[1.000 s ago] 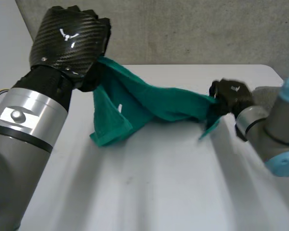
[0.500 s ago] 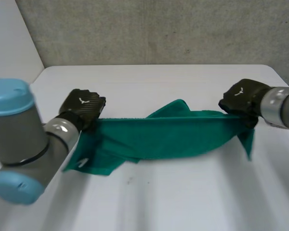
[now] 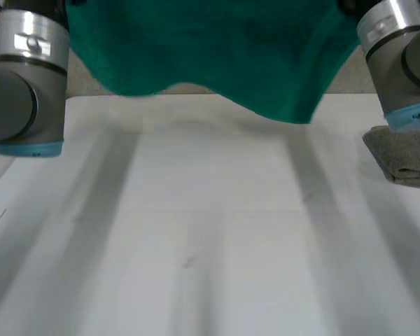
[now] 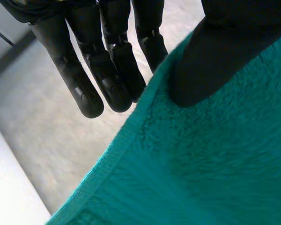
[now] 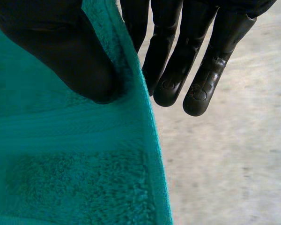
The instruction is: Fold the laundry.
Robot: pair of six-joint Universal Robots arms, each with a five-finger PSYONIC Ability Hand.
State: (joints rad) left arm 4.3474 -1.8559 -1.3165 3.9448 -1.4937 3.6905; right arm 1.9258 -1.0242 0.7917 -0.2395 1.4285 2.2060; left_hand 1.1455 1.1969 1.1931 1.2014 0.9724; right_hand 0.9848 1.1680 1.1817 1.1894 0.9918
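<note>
1. Two hands hold the green towel (image 3: 210, 49) up in the air, spread between them. Its sagging lower edge hangs clear of the white table (image 3: 196, 245).
2. Left hand (image 4: 110, 65): thumb pressed on the towel face, straight fingers behind the hemmed edge, so it is pinching that side edge.
3. Right hand (image 5: 178, 61): same pinch, thumb in front and fingers behind, on the opposite side edge.
4. Step, as I judge it: lift and spread ahead of the first fold. No fold made yet.
5. Next move likely calls for lowering the towel flat onto the table, keeping both pinches and even tension. The bottom edge hangs uneven, lower toward the right arm (image 3: 399, 56), so it may bunch on landing.
6. Versus 0.5 s ago: the towel was stretched low over the table with loose folds trailing. Now it is raised high and opened out, with the left arm (image 3: 28, 77) upright at its side.
7. A grey folded cloth (image 3: 406, 157) lies by the right arm, well apart from the towel.
</note>
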